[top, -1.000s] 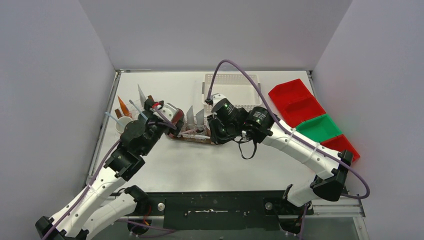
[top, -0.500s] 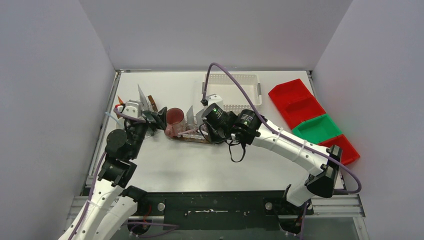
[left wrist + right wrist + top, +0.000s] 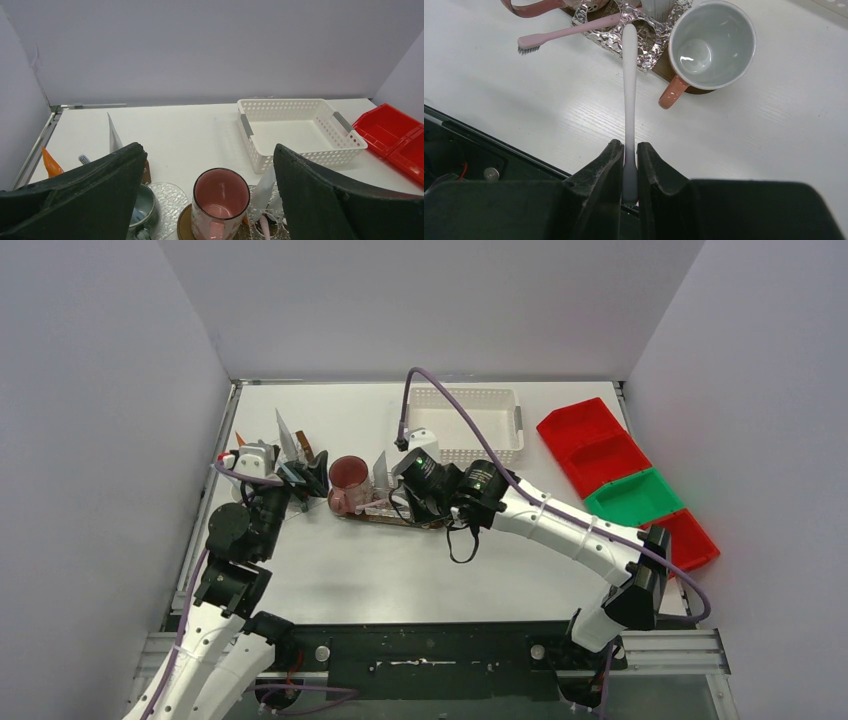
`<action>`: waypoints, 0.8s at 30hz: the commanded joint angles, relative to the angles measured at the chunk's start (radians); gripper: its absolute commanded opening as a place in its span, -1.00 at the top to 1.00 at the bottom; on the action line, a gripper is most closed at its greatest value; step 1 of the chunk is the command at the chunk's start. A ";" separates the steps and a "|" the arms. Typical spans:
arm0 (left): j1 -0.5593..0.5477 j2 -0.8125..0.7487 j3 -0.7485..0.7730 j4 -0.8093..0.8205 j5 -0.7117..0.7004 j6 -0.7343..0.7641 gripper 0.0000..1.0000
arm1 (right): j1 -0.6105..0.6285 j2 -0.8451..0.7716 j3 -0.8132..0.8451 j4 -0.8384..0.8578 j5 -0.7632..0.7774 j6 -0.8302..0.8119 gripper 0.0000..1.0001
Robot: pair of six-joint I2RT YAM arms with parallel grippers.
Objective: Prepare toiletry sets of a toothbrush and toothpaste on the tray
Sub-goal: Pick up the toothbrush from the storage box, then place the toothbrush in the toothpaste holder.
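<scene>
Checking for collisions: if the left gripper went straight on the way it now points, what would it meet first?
Hard to say what would come first beyond the open fingers of the left gripper. The maroon mug sits low in the wrist view, so depth is uncertain, and so is whether it lies in that path at all.
</scene>
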 commanded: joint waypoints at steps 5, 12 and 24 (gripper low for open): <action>0.012 -0.011 -0.010 0.066 -0.020 -0.010 -0.95 | 0.007 0.026 -0.010 0.048 0.047 0.001 1.00; 0.019 -0.008 -0.015 0.073 -0.020 -0.012 -0.95 | -0.001 0.039 -0.033 0.079 0.061 -0.005 1.00; 0.024 -0.002 -0.022 0.082 -0.017 -0.013 -0.95 | -0.014 0.035 -0.112 0.192 0.099 -0.002 1.00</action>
